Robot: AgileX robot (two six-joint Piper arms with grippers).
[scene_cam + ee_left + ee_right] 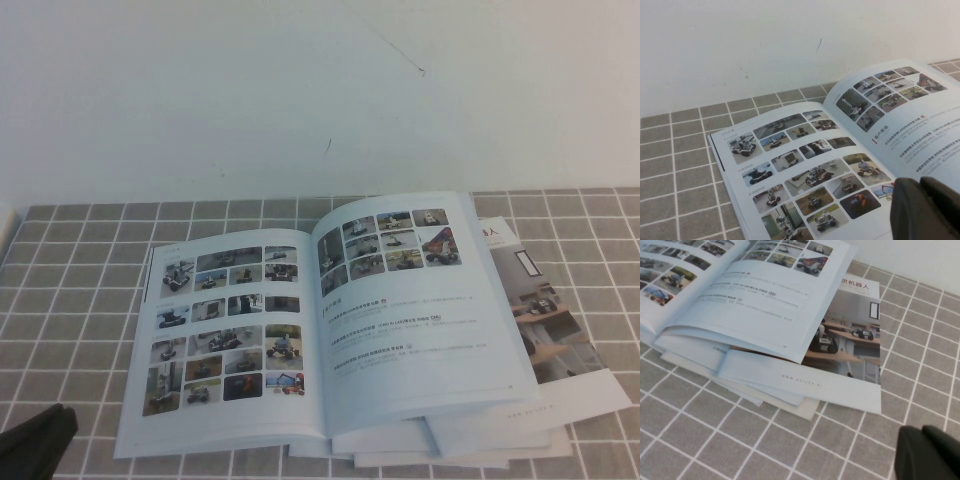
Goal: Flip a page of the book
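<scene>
Glossy book (330, 330) open on tiled table (70, 260), spine running away from robot. Left gripper (925, 210) hovering low off book's near-left corner, jaws shut. Right gripper (930, 455) off right edge, likewise shut; nearer the liftable right leaf.

Glossy paper book (320, 330), matt tiles (80, 300)
</scene>
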